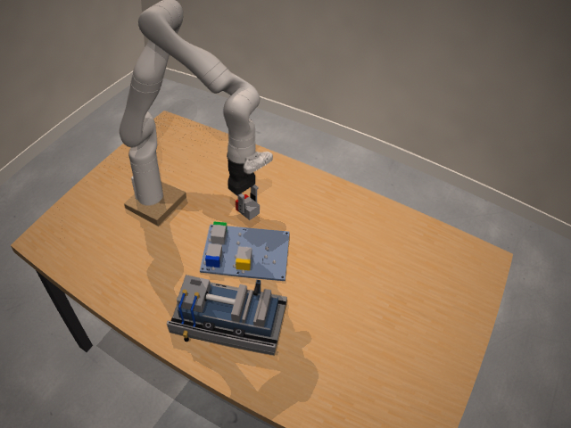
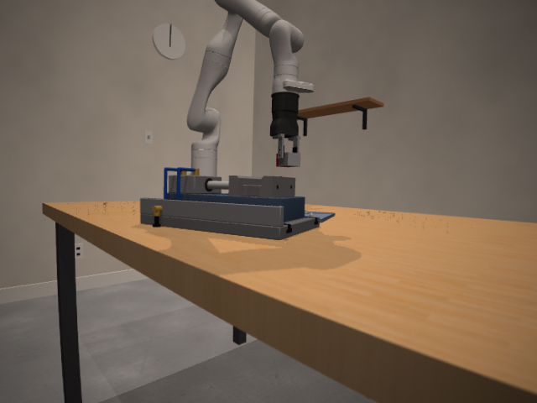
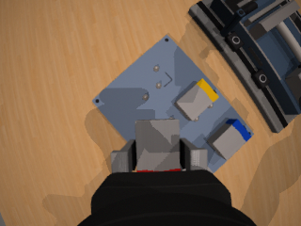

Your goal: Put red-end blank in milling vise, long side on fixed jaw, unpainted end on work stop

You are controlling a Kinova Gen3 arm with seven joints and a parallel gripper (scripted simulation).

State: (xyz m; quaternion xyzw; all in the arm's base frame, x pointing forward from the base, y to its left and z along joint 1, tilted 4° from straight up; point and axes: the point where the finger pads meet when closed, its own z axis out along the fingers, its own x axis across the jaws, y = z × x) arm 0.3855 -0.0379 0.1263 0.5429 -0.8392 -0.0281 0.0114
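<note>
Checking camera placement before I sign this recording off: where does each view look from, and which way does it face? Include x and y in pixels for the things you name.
Top: high over the table, facing down at an angle; shows the arm from base to gripper (image 1: 247, 199) (image 2: 289, 151) (image 3: 159, 153).
Exterior: low, near tabletop height, looking across the milling vise (image 1: 225, 329) (image 2: 212, 215) (image 3: 240, 66) toward the walls; shows the arm, its top cut off.
Wrist: on the arm's end, facing down past the black gripper body and fingers.
Top and wrist share the yellow-ended blank (image 1: 244, 258) (image 3: 196, 101).
</note>
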